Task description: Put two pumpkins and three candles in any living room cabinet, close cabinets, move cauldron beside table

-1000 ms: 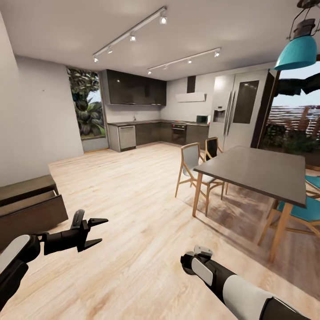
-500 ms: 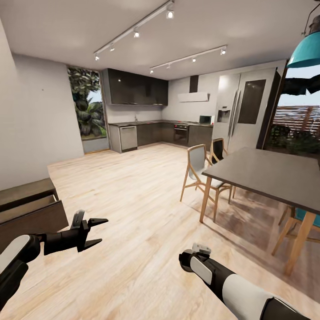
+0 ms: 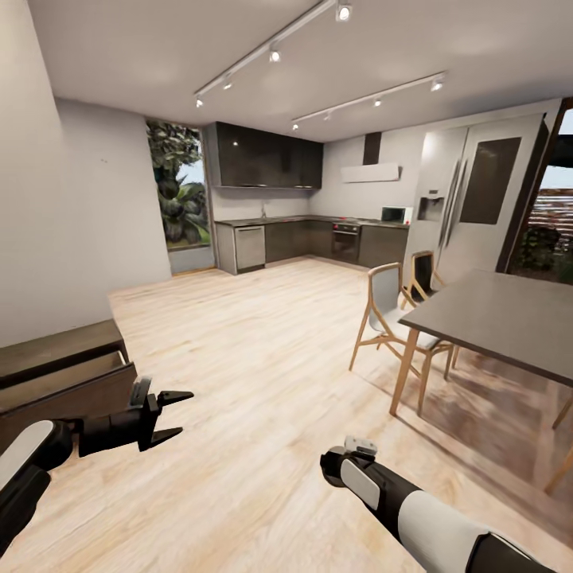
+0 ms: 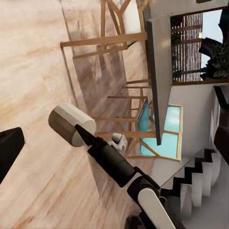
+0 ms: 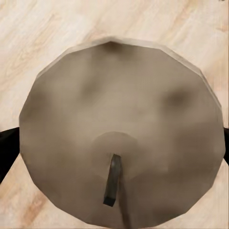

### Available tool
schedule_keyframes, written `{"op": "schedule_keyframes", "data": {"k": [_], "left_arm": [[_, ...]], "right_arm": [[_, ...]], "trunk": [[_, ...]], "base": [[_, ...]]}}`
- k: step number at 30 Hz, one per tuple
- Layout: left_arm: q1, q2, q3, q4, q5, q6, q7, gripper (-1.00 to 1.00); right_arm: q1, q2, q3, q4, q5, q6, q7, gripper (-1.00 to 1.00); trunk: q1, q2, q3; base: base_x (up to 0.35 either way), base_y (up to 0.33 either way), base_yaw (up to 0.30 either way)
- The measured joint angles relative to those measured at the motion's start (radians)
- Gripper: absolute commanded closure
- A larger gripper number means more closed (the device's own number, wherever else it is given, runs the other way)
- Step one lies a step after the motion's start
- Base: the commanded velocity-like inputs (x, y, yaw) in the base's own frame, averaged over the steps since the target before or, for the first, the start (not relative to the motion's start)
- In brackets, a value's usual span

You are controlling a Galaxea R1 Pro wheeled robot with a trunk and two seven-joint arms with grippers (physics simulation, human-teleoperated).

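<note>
- Holding a candle [image 5: 121, 138], the right gripper [image 5: 114, 143] is closed on it; the right wrist view looks onto the beige flat top with its dark wick, and black finger edges show at both sides of the cylinder.
- In the left wrist view the same candle [image 4: 71, 125] appears as a pale stub at the tip of the right arm [image 4: 119, 167], above the wood floor [image 4: 33, 71].
- The left gripper [image 3: 171, 414] hangs low over the floor [image 3: 239, 358], its two black fingers spread wide with nothing between them.
- The right arm [image 3: 414, 513] reaches forward and down in the head view; its gripper is hidden behind the wrist there.
- The cabinet [image 3: 56, 374] stands against the left wall, just beside the left gripper; its upper drawer is pulled out, pale wood showing inside.
- A dark-topped table [image 3: 509, 318] on wooden legs stands at the right, with two chairs [image 3: 390, 310] at its far left side.
- The kitchen [image 3: 302, 239] with dark cupboards and a steel fridge [image 3: 477, 199] lines the far wall.
</note>
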Motion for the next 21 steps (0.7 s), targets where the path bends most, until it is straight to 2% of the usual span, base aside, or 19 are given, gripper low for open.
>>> {"op": "schedule_keyframes", "data": {"k": [21], "left_arm": [[0.000,0.000,0.000,-0.001,0.002,0.000,-0.001,-1.00]], "right_arm": [[0.000,0.000,0.000,0.000,0.000,0.002,0.000,1.00]], "trunk": [[0.000,0.000,0.000]], "base": [[0.015,0.011,0.291]]}}
